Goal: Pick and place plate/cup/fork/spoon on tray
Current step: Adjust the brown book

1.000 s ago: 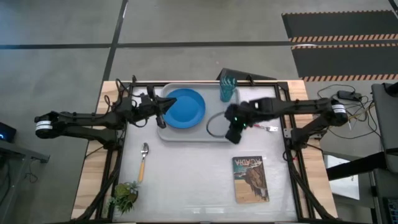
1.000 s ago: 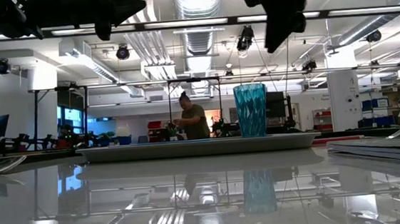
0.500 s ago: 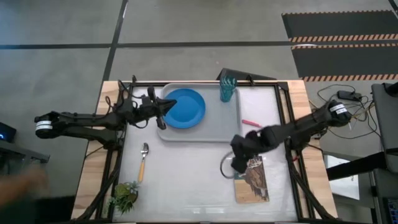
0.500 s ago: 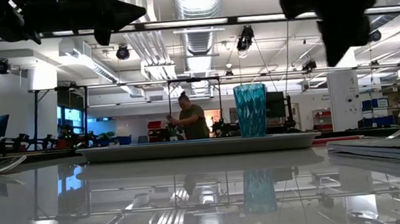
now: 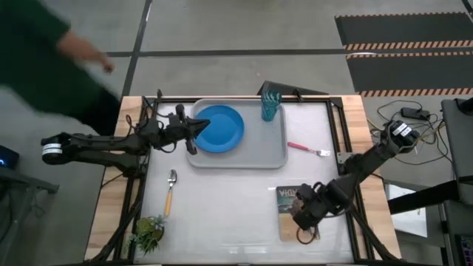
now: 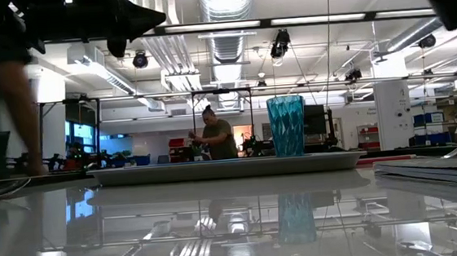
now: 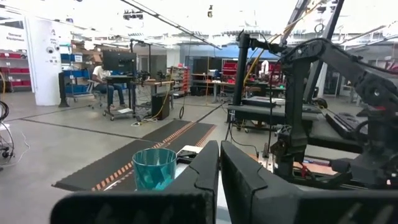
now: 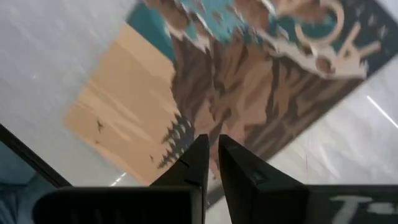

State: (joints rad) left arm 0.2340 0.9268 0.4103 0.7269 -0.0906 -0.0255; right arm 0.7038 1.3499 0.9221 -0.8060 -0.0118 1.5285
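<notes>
Plate (image 5: 219, 127) and cup (image 5: 270, 105) on tray (image 5: 251, 157) | fork (image 5: 308, 149) right of tray, spoon (image 5: 170, 191) near-left on surface | left pincer (image 5: 198, 126) narrow, empty, at plate edge | right pincer (image 5: 304, 219) narrow, empty, over book (image 5: 297, 207), clear of tray.

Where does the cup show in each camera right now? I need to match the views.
High view: the cup stands in the tray's far right corner, right of the plate.
Low view: centre, on the tray.
Left wrist view: lower left, beside the left gripper.
Right wrist view: not in it; only the book.
Shared landmark: the tray under the cup.
</notes>
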